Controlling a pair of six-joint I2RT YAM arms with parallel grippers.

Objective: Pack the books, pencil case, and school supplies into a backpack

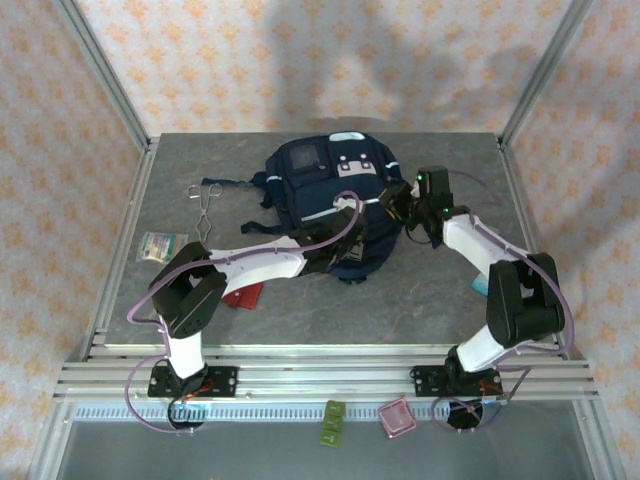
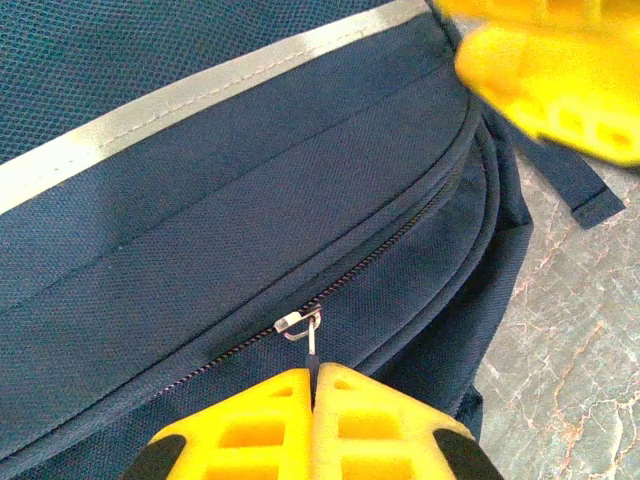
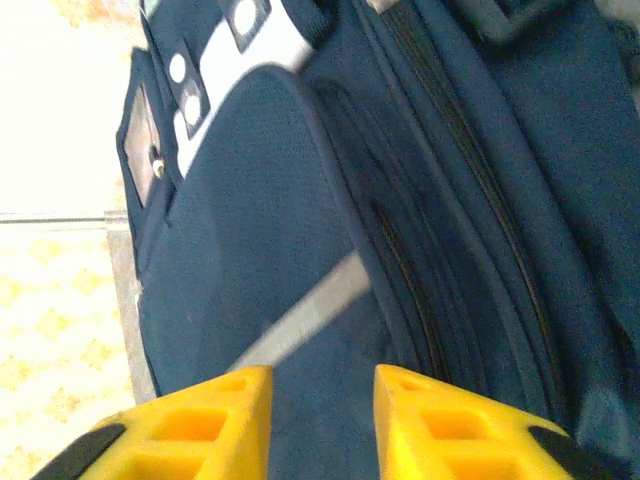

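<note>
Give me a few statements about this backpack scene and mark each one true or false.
1. The left fingers are shut on the zipper pull of the backpack. True.
2. The right fingers are clamped shut. False: they stand apart, close to the backpack's side.
3. The red square item is inside the backpack. False: it lies on the table, by the left arm.
4. The metal tongs lie on the table to the left of the backpack. True.
</note>
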